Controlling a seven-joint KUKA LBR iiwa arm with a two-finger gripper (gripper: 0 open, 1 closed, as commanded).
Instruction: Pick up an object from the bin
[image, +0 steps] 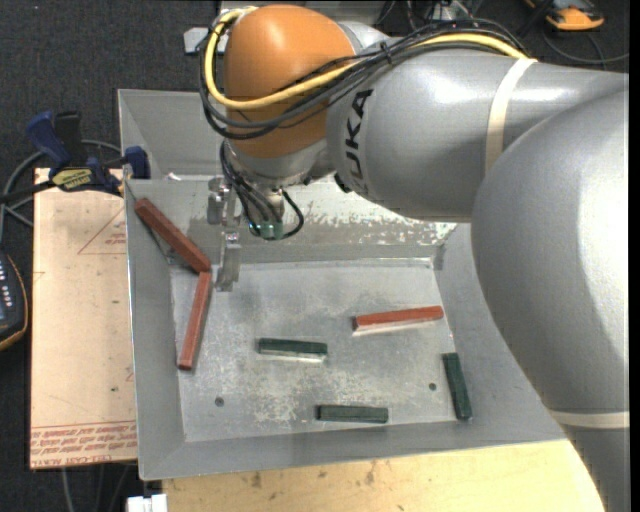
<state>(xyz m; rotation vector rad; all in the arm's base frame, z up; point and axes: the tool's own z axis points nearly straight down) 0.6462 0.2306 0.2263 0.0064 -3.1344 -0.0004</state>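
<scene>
Red stick nearest the jaws lay on the bin floor by the left wall. Its far end met a second red stick, which leaned along that wall towards the far-left corner. We noted the jaws low over the point where the two met. We could not tell whether they were open or closed, and we saw no stick between them.

Risks, as we judged them: closing at the junction could catch both sticks, or pinch one by its tip so that it swung or slipped out. The nearby wall could block one side. A third red stick and three dark green sticks lay well apart, towards the near-right corner.
</scene>
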